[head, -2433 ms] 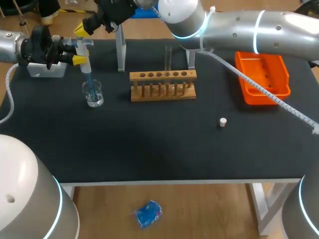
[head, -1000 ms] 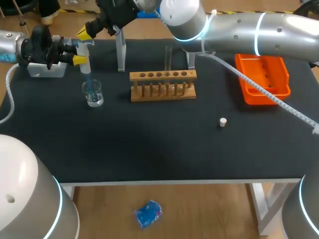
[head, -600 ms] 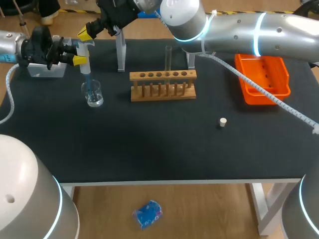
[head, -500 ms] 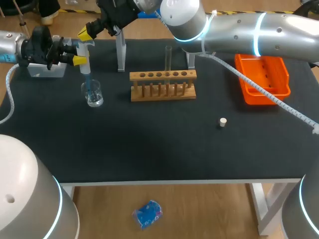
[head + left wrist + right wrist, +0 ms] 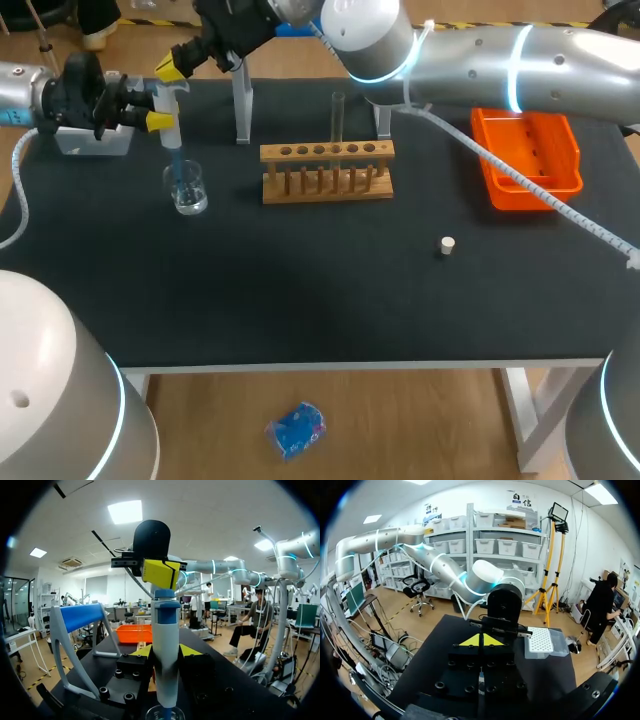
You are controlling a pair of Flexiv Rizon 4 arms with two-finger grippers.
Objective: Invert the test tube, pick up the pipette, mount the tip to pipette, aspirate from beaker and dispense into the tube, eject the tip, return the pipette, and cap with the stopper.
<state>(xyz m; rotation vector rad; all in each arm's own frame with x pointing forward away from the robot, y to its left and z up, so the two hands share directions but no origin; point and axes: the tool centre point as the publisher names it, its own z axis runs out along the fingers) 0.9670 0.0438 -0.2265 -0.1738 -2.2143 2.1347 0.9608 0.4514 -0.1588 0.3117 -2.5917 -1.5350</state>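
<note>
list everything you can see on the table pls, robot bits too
pipette: 1, white and blue, upright, tip down in the beaker
beaker: 1, clear, left part of table
test tube rack: 1, wooden, middle
test tube: 1, clear, upright in rack
stopper: 1, white, alone, right of rack
tray: 1, orange, right side
tip box: 1, pale grey, far left
pipette stand: 1, grey, behind rack
table: 1, black
left gripper: shut on pipette
right gripper: shut, just above pipette's top
</note>
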